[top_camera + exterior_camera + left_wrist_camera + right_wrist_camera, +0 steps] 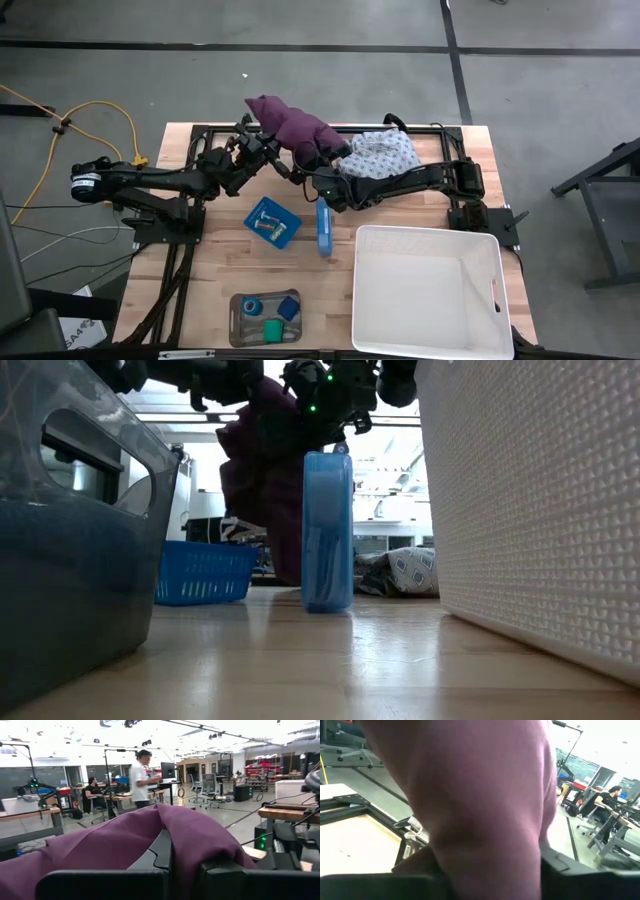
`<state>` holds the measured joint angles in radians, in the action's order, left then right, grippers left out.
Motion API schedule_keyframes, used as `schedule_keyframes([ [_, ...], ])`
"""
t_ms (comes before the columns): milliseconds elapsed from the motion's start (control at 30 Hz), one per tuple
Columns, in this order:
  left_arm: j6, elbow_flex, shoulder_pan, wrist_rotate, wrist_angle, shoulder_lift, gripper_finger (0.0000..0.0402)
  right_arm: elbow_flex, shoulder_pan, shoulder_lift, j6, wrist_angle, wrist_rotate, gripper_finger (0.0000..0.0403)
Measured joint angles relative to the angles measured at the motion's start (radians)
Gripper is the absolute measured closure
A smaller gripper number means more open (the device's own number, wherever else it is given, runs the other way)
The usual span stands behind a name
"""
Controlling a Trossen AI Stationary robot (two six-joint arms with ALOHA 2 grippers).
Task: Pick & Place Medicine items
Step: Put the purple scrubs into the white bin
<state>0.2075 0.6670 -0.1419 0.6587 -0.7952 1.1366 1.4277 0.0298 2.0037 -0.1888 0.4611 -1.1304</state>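
Observation:
A purple cloth hangs bunched in the air between both arms over the table's far middle. It also shows in the low view. My left gripper is shut on its left part and my right gripper on its right part. The medicine items lie untouched on the table. A blue roll, a green roll and a small blue block sit in a grey tray. Small pale pieces lie in a blue basket. My left gripper has a raised fold of the purple cloth pinched between its two fingers. The cloth drapes over both fingers and hangs down to the table. How many layers it has cannot be told. My right gripper is shut on the purple cloth, which fills the gap between its fingers and rises in front of the camera. The cloth itself hides the place of contact. It reaches down to the table.
A patterned pale cloth lies at the far right. A blue box stands upright mid-table, also seen in the low view. A large white bin fills the near right. People are in the room behind the table.

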Motion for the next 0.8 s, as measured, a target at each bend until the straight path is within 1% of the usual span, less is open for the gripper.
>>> schedule_keyframes([
  [100,0.018,0.000,0.010,0.025,0.001,0.000,0.0389,0.000,-0.010,0.000,0.000,0.001,-0.027,0.0315],
  [200,0.028,0.000,0.017,0.029,0.001,0.000,0.0389,0.000,-0.015,0.000,-0.017,0.001,-0.047,0.0363],
  [267,0.029,0.000,0.017,0.028,0.001,0.000,0.0389,0.000,-0.021,0.000,-0.027,0.001,-0.047,0.0383],
  [500,0.028,0.000,0.017,0.028,0.002,0.000,0.0383,0.000,-0.022,0.000,-0.030,0.001,-0.079,0.0366],
  [567,0.024,0.000,0.017,0.032,0.002,0.000,0.0370,0.000,-0.023,0.000,-0.047,0.003,-0.082,0.0371],
  [700,0.052,0.000,0.017,0.051,0.001,-0.002,0.0332,0.000,-0.029,0.000,-0.054,0.004,-0.085,0.0383],
  [800,0.071,0.000,0.017,0.051,0.000,-0.008,0.0305,0.000,-0.035,0.000,-0.114,0.045,-0.123,0.0382],
])
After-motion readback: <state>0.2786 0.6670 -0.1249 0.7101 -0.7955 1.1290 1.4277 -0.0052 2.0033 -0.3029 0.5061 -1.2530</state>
